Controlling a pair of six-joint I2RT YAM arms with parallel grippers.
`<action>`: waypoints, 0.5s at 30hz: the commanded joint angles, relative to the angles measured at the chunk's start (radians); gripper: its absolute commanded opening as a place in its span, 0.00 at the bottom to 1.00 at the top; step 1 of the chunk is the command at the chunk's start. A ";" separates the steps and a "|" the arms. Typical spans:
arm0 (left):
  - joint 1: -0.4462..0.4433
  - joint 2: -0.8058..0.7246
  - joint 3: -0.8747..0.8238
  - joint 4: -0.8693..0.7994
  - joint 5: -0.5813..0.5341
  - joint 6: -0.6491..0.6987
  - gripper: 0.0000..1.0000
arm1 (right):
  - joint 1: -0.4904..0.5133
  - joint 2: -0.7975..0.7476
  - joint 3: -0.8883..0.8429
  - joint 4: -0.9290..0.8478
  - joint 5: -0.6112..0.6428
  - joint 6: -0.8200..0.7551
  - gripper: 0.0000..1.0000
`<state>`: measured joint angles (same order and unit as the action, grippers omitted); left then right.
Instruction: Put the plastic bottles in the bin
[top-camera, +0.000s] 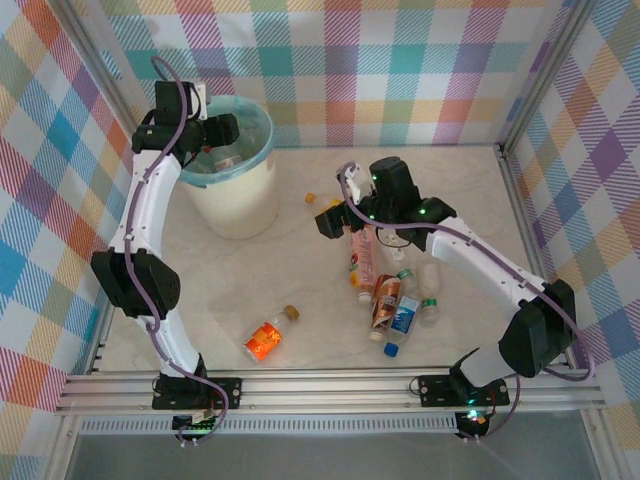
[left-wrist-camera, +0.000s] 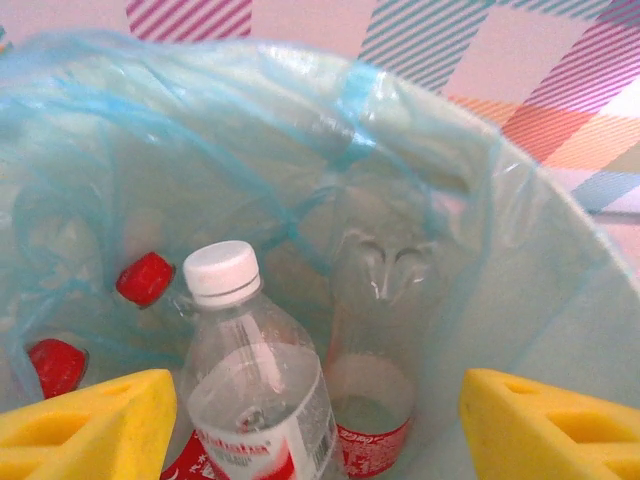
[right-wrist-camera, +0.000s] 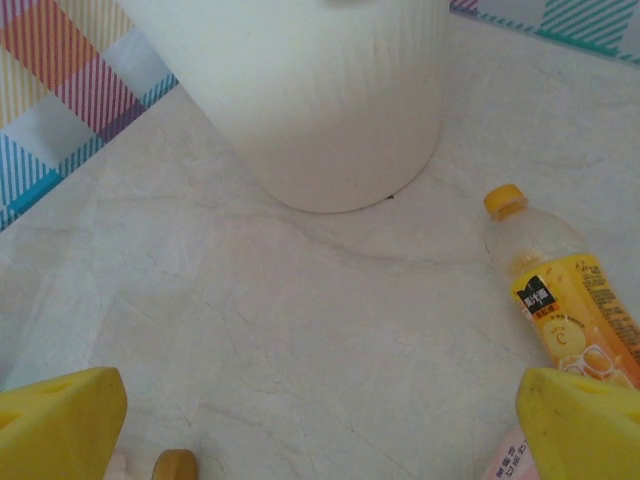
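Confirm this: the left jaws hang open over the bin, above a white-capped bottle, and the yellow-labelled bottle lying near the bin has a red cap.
Wrong on the cap: the yellow-labelled bottle near the bin has a yellow cap, not a red one, as the right wrist view shows. The rest stands.

White-capped bottle (left-wrist-camera: 252, 395) base cut off by bottom edge

one bin (top-camera: 240, 205). four plastic bottles (left-wrist-camera: 262, 400) show inside it: one white-capped, two red-capped, one clear with its base up. about seven more lie on the table (top-camera: 215, 285); the clustered ones are hard to separate. two grippers: the left gripper (left-wrist-camera: 320, 430) and the right gripper (right-wrist-camera: 320, 430).
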<state>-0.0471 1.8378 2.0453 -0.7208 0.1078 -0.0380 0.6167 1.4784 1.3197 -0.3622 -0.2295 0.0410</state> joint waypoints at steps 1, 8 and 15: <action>0.012 -0.068 0.034 -0.010 -0.002 -0.034 0.74 | 0.006 0.013 0.048 -0.010 -0.026 -0.005 1.00; 0.012 -0.104 0.039 -0.065 -0.069 -0.091 0.72 | 0.006 0.025 0.063 -0.040 -0.016 -0.010 0.99; -0.009 -0.231 -0.043 -0.023 0.040 -0.154 0.72 | -0.001 0.018 0.059 -0.123 0.125 0.008 1.00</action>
<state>-0.0479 1.6970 2.0323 -0.7582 0.0975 -0.1505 0.6167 1.4979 1.3521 -0.4232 -0.1715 0.0418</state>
